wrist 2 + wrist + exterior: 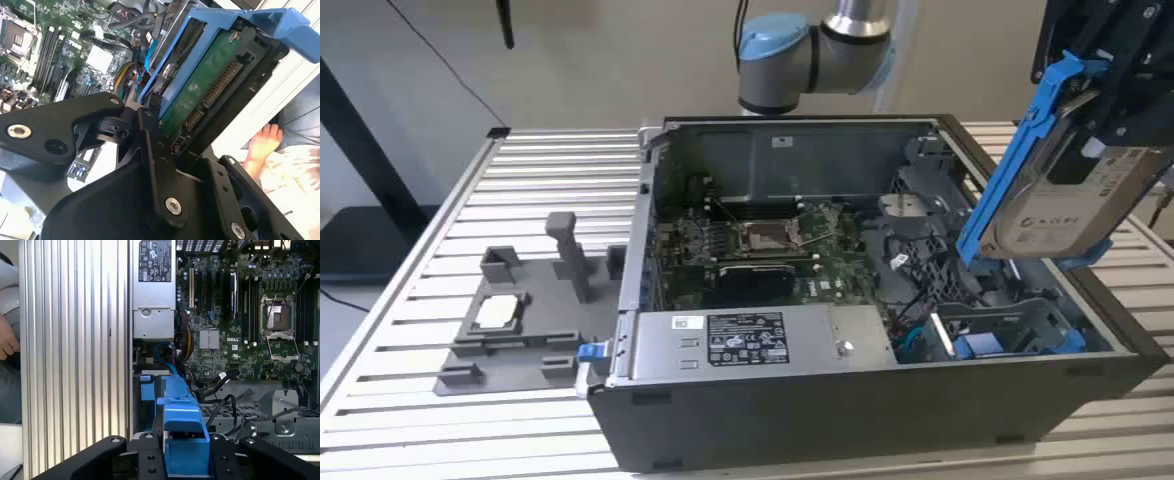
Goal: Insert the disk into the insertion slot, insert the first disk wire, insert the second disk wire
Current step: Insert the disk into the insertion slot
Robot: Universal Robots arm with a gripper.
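Blue-framed, one disk (pixel 1067 205) sits clamped by one gripper (pixel 186 460).

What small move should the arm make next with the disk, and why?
Probably ease the disk down a little toward the insertion slot. The tool grips it, and it hangs steeply tilted above the case at the exterior view's right, apart from the slot below.

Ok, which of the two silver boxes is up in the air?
The hard drive in the bright blue carrier, tilted above the computer case. The bigger silver power supply with the white sticker sits down inside the case.
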